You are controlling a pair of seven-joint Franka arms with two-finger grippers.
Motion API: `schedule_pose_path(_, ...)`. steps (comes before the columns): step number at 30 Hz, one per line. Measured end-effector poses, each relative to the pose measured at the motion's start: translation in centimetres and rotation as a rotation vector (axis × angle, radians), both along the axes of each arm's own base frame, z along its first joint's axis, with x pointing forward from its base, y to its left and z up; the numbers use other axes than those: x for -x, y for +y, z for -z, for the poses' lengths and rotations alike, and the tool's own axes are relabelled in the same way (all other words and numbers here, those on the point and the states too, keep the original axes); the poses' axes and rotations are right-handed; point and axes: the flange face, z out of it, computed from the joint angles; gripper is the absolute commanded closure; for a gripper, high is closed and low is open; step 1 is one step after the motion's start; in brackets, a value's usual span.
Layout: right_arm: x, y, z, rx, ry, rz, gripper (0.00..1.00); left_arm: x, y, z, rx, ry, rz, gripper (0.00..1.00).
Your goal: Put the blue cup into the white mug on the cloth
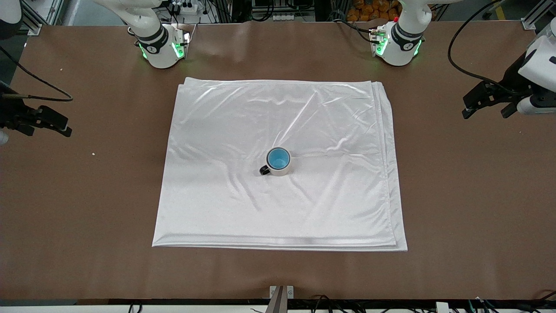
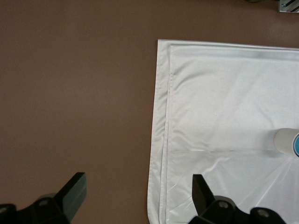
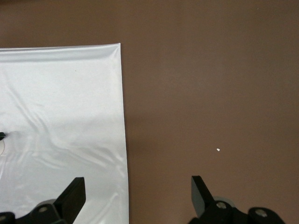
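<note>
The white mug (image 1: 281, 169) with a small black handle stands upright near the middle of the cloth (image 1: 278, 208). The light blue cup (image 1: 278, 158) sits inside it, its rim level with the mug's. My left gripper (image 1: 485, 111) is open and empty over the bare table off the cloth's edge at the left arm's end. In the left wrist view, my left gripper (image 2: 138, 191) is over the cloth (image 2: 224, 93) edge, with the mug (image 2: 285, 141) and cup (image 2: 296, 145) at the frame's edge. My right gripper (image 1: 52, 124) is open and empty over bare table at the right arm's end; in its wrist view (image 3: 138, 193) it is over the cloth (image 3: 60, 102) edge.
The brown table (image 1: 469, 195) surrounds the cloth on all sides. The two arm bases (image 1: 163, 48) (image 1: 397, 43) stand along the table edge farthest from the front camera. A small white speck (image 1: 93, 153) lies on the table near the right gripper, and shows in the right wrist view (image 3: 218, 150).
</note>
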Motion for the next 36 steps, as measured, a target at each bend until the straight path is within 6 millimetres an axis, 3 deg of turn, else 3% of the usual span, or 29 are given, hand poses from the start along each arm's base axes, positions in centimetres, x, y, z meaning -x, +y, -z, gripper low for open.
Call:
schedule_pose_path(14, 0.0, 0.0, 0.0, 0.0, 0.0, -0.002, 0.0, 0.1, -0.1, -1.2, -0.029, 0.004, 0.01, 0.0)
schedule_pose_path(36, 0.0, 0.0, 0.0, 0.0, 0.0, -0.003, 0.0, -0.6, -0.1, 0.3, -0.033, 0.04, 0.011, 0.0)
